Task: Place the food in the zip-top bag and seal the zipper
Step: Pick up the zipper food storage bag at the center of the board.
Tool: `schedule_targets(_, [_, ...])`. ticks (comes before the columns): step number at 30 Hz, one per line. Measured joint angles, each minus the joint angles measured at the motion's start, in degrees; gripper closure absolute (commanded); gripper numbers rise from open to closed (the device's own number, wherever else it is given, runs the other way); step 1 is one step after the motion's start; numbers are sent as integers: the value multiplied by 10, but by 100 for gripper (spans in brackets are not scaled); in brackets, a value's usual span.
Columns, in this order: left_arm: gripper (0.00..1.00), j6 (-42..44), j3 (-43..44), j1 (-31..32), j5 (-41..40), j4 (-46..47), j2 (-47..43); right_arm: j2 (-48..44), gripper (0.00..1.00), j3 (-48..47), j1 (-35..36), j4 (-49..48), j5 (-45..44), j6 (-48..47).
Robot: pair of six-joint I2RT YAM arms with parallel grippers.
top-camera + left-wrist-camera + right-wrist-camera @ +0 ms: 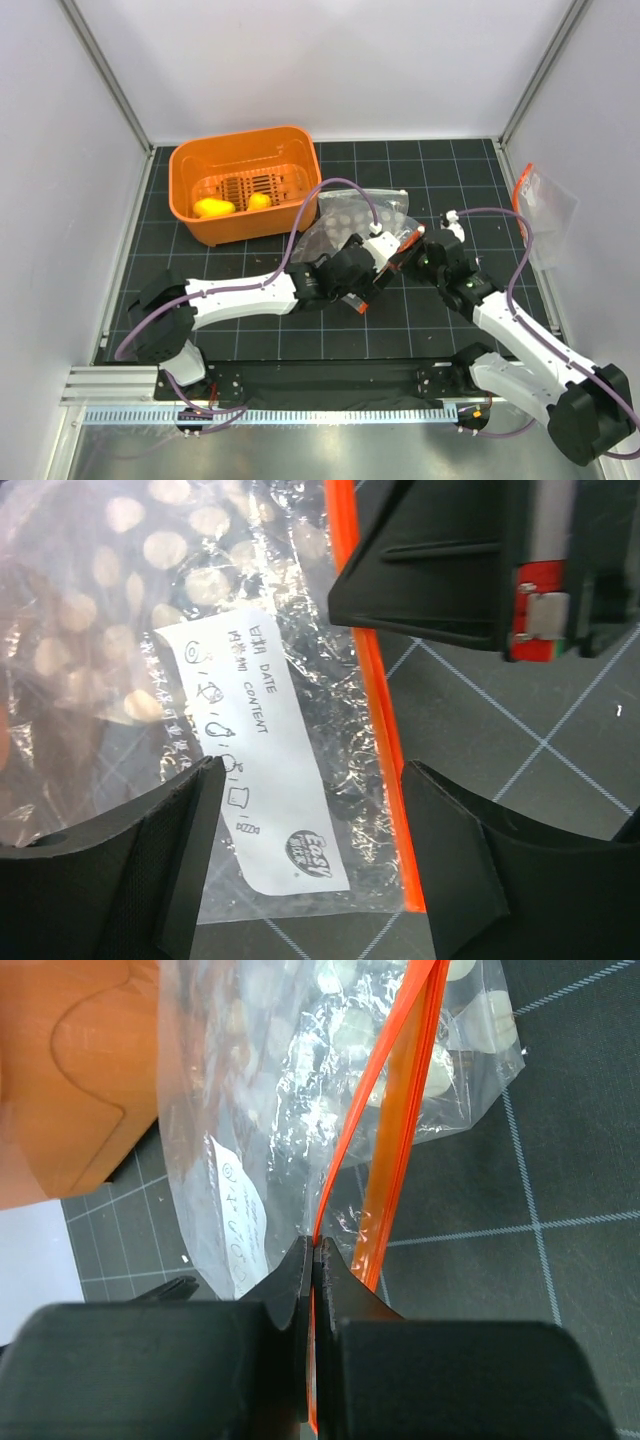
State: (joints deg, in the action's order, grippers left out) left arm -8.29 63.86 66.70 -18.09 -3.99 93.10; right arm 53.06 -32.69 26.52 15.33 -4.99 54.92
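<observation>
Held up mid-table, the clear flat plastic zip-top bag (350, 750) is pinched at its orange-red zipper strip (395, 1160) by the closed right gripper (312, 1260); the left gripper (312, 775) is spread wide over it, empty. It could be sealed with yellow toy food (213, 208) left in the orange plastic basket (245, 230).

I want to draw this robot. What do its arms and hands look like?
The left arm and right arm are white with chunky black joints. A thin purple cable loops along each. The left hand and right hand have black, wedge-shaped fingers.
</observation>
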Motion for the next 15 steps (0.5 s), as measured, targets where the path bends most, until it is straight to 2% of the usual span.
schedule_targets(3, [19,1,4,0,-4,-7,0,-15,99,-4,0,12,0,5])
schedule_targets(8, [18,0,11,4,-4,-8,0,-28,99,-25,0,21,2,11])
schedule_targets(15, [22,0,27,13,-11,-10,0,-31,99,-33,0,29,9,23])
